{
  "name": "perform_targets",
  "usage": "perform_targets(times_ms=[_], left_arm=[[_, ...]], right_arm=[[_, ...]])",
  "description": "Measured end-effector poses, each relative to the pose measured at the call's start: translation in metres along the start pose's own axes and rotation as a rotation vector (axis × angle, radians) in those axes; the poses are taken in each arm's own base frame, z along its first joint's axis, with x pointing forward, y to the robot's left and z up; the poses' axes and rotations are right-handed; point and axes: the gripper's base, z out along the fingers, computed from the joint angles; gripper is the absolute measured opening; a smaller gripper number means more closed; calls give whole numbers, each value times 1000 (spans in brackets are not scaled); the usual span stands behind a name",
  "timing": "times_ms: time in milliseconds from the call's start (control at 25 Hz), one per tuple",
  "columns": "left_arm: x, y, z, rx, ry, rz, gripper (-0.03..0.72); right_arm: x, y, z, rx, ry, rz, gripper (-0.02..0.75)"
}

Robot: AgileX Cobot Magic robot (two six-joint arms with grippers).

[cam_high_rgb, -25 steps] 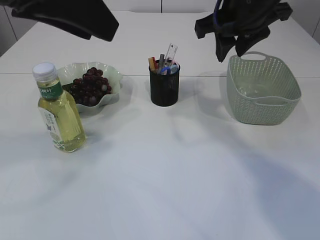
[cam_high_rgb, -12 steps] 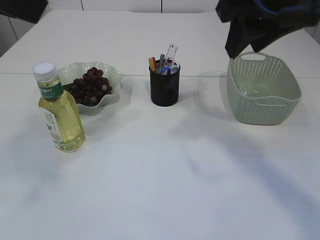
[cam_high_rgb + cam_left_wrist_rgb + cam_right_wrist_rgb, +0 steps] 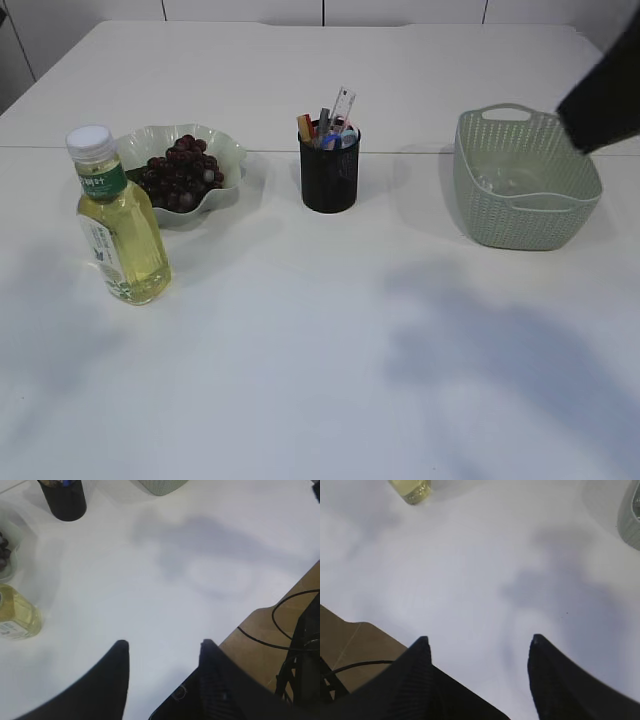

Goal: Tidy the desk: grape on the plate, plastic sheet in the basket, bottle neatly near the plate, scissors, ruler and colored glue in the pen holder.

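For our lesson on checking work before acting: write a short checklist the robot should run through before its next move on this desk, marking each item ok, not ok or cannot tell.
1. Grapes on the plate: ok.
2. Bottle upright beside the plate: ok.
3. Tools standing in the pen holder: ok; which is scissors, ruler or glue: cannot tell.
4. Plastic sheet in the basket: cannot tell, something faint shows inside.
5. Left gripper fingers apart, empty: ok.
6. Right gripper fingers apart, empty: ok.
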Motion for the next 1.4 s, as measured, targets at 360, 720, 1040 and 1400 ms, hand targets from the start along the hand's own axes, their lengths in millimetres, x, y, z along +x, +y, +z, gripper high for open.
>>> perform_targets(times_ms=[360,720,1040,1400], left_arm=[[50,0,-17,9,-195,-9,300],[147,4,-24,6,-306,102,296],[223,9,-35,-37,-282,160,296],[267,17,-18,-70,-256,177,296]], right_arm=[[94,-4,-62,21,-220,-83,479],[188,-8,-57,-37,-340,-230,479],[237,-11,-60,-48,-478,-234,479],[248,-15,-43,-41,-399,-259,480]])
